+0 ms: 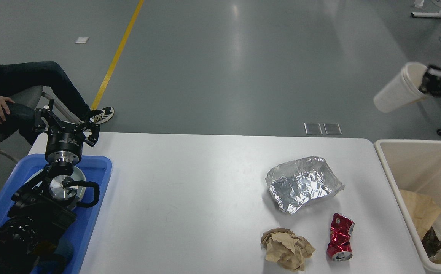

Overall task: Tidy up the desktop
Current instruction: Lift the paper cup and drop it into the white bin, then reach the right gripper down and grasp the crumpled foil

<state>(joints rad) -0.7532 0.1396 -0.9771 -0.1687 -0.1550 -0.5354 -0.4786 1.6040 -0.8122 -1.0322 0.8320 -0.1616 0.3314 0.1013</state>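
Observation:
The white desktop (pixel 190 198) holds a crumpled foil tray (pixel 302 183), a crushed red can (pixel 340 236) and a crumpled brown paper ball (pixel 287 248) at the right. My right gripper (pixel 431 82) is shut on the rim of a stack of white paper cups (pixel 399 89), held tilted high in the air past the table's far right corner, above and beyond the beige bin. My left gripper (pixel 66 122) is open and empty at the table's far left corner, above the blue tray.
A beige bin (pixel 386 152) stands at the table's right edge with brown paper and other waste inside. A blue tray (pixel 94 167) lies at the left under my left arm. A seated person's legs (pixel 34 82) are behind the left corner.

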